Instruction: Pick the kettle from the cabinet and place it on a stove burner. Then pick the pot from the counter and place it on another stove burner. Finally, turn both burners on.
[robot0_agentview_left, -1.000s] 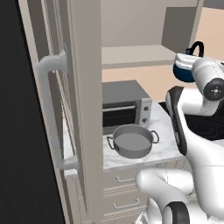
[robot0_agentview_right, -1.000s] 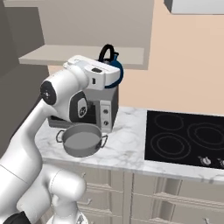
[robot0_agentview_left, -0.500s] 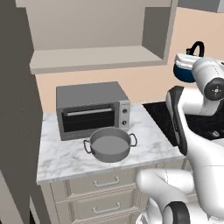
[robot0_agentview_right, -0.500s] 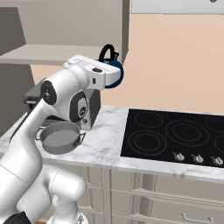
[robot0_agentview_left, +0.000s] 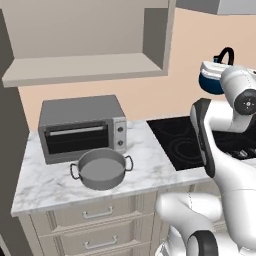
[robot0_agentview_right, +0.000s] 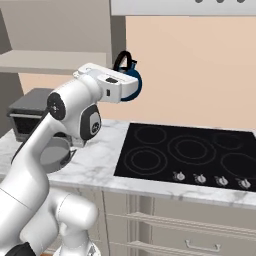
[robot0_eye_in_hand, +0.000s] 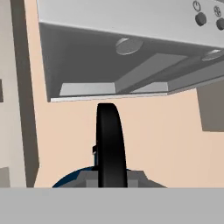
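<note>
Our base has rolled toward the stove burners, so we carry the kettle, gripper clenched on it, hovering at their ten o'clock, not yet ready for lowering.

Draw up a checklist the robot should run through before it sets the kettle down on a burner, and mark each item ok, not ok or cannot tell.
1. Kettle out of the cabinet and held aloft: ok.
2. Gripper grip on the kettle firm: cannot tell, fingers hidden.
3. Stove burners free of objects: ok.
4. Kettle directly above a burner: cannot tell.
5. Pot on the counter, clear of the path: ok.
6. Kettle level: cannot tell.
</note>
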